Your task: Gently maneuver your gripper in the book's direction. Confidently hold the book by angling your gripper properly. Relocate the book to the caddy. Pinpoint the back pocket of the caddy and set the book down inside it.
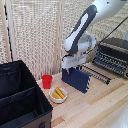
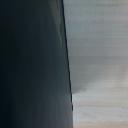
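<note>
Pincer [image 1: 70, 65]: I see it down on the book's top edge; open, not clamped on it, but the fingers are too blurred for me to see the gap.
Book [image 1: 76, 79]: upright and tilted, lower edge near or on the wooden surface [image 1: 95, 107], just right of the red cup [image 1: 47, 81] and behind the bowl [image 1: 58, 94] w/ yellow food.
Caddy [image 1: 20, 100]: near left, well apart from the book; divider runs across it, so the back pocket is the far one.
Risk: thin cover, edge grip, so I think it could pivot or slip on the swing left; low carry could clip cup or bowl.
Risk 2: soft walls may snag a corner on entry.
Hidden: wrist view is mostly dark book [image 2: 30, 65], no fingers shown; the caddy is cut off at the left edge.
</note>
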